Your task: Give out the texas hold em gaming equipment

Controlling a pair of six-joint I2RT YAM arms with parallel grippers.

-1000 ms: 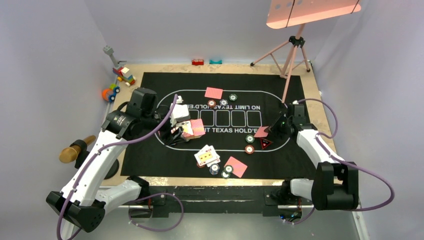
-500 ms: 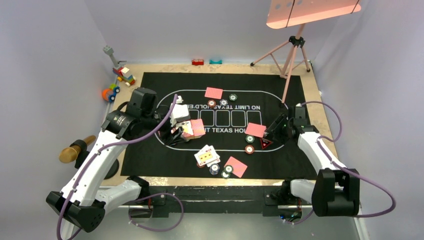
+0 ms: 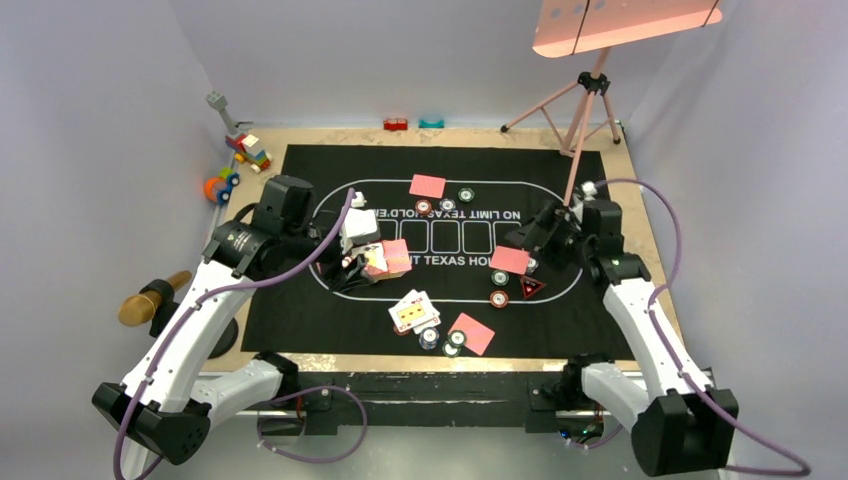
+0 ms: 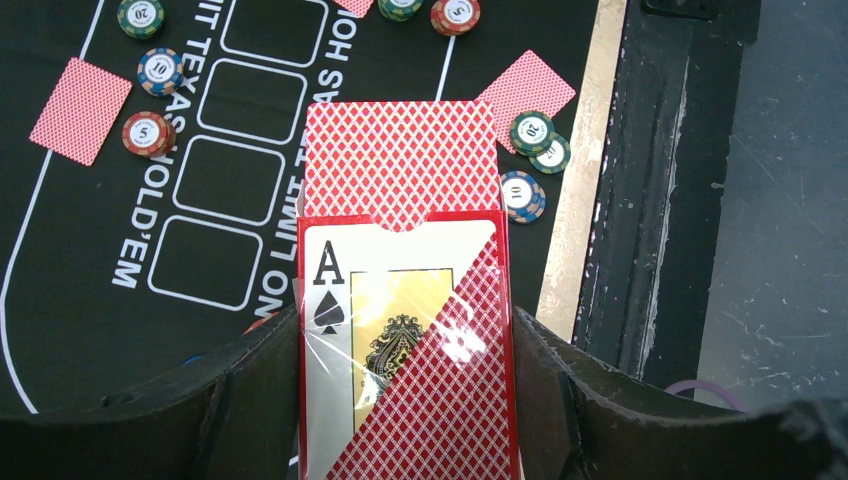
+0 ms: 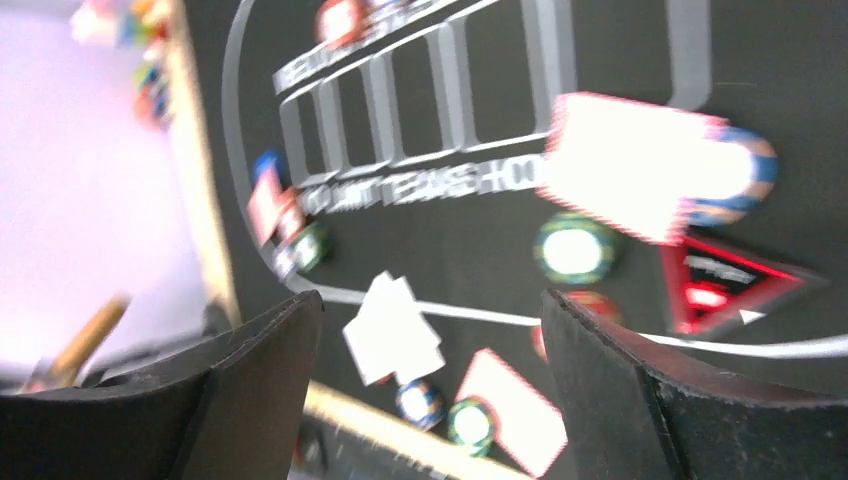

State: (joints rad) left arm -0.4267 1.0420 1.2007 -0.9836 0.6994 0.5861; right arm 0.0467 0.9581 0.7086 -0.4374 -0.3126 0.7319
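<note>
Right end effector lifted off card, splayed, left end effector clamping deck

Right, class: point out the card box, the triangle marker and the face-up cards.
card box (image 4: 405, 345): left wrist view, on its ace-of-spades front.
triangle marker (image 3: 529, 287): top external view, on its dark middle.
face-up cards (image 3: 413, 311): top external view, on the top card's face.

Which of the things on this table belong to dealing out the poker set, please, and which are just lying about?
Job in hand: card box held in the left tool; red-backed cards; face-up cards; chips; triangle marker.
Lying about: toy blocks; tripod; gold object.
</note>
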